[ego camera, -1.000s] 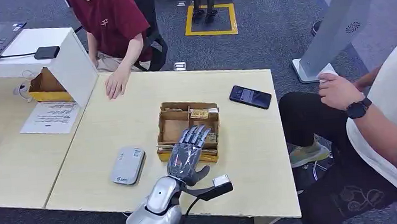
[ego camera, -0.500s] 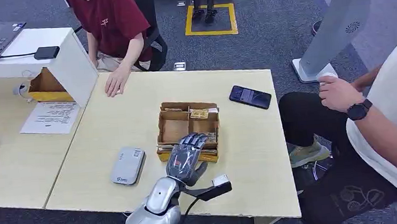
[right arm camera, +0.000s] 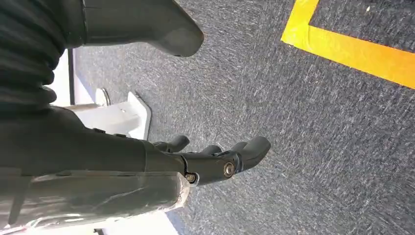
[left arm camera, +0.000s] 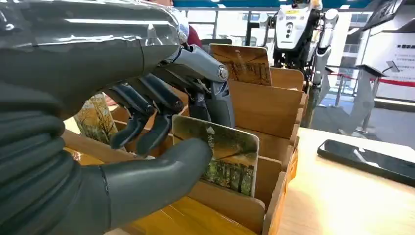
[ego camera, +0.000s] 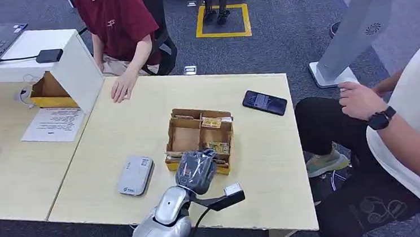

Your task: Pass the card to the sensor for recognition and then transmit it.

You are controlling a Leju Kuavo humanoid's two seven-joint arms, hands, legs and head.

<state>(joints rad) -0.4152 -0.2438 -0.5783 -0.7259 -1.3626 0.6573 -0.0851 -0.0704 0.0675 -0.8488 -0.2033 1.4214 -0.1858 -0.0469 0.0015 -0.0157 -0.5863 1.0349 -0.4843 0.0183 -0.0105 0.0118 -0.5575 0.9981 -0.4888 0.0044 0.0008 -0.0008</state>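
table (ego camera: 140, 124): pale wood | cardboard box (ego camera: 185, 137): mid-table, divided into slots | left hand (ego camera: 196, 170): at box's near edge, thumb and curled fingers pinching card (left arm camera: 230, 156) standing in a near slot | right hand (right arm camera: 215, 159): away from box, over grey carpet, fingers extended, holding nothing | sensor (ego camera: 136, 174): just left of box

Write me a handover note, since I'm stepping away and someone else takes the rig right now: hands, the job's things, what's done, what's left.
Left hand: curled over the near edge of the cardboard box, thumb and fingers pinching a card that sits upright in its slot.
Right hand: hanging over the carpet, holding nothing.
Sensor: flat on the table, left of the box, with no card on it.
Done: card gripped.
Left: lift it out, present it to the sensor, hand it on.
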